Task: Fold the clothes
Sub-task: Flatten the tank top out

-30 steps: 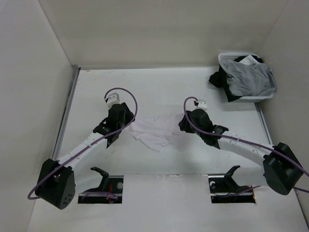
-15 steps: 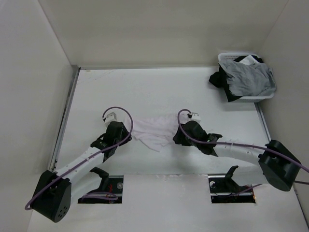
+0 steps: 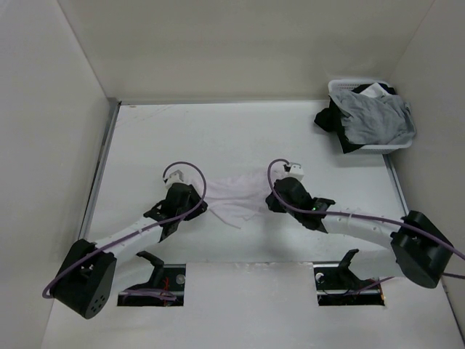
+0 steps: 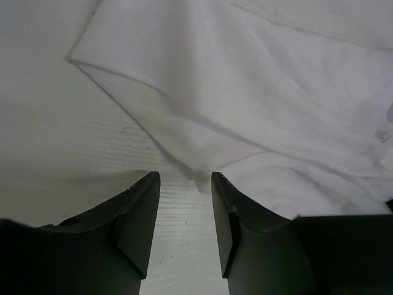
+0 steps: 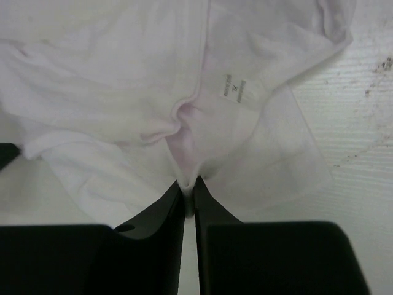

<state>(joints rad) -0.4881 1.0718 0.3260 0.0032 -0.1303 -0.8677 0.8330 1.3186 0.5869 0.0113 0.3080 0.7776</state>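
**A:** Fig. 1, setting: a white table (image 3: pixel 218 138) enclosed by plain pale walls (image 3: pixel 240 51). What do the fingers show?

**B:** Right gripper (image 5: pixel 189 184): fingers (image 5: pixel 169 206) drawn almost together, pinching a raised fold of the white top (image 3: pixel 236 195). Left gripper (image 4: pixel 182 178): fingers (image 4: pixel 138 215) set a moderate gap apart with nothing between them. The top's near hem lies on the table just ahead of their tips.

**A:** Change from the earlier views?

**B:** One second ago both wrists stand farther up the table. Now both sit closer to the near edge. The right one has hardly shifted sideways over the cloth, which looks more gathered on that side.

**A:** Position of the garment relative to the fingers?

**B:** It lies rumpled at mid-table between the two grippers. Its left edge is at the left fingertips and its right part is in the right grip. A small printed label (image 5: pixel 234 89) shows just beyond the pinched fold.

**A:** Surroundings?

**B:** A white basket (image 3: pixel 341 87) stands at the far right corner, well apart from the arms. It holds a grey garment (image 3: pixel 378 120), and a black garment (image 3: pixel 330 120) spills over its left rim.
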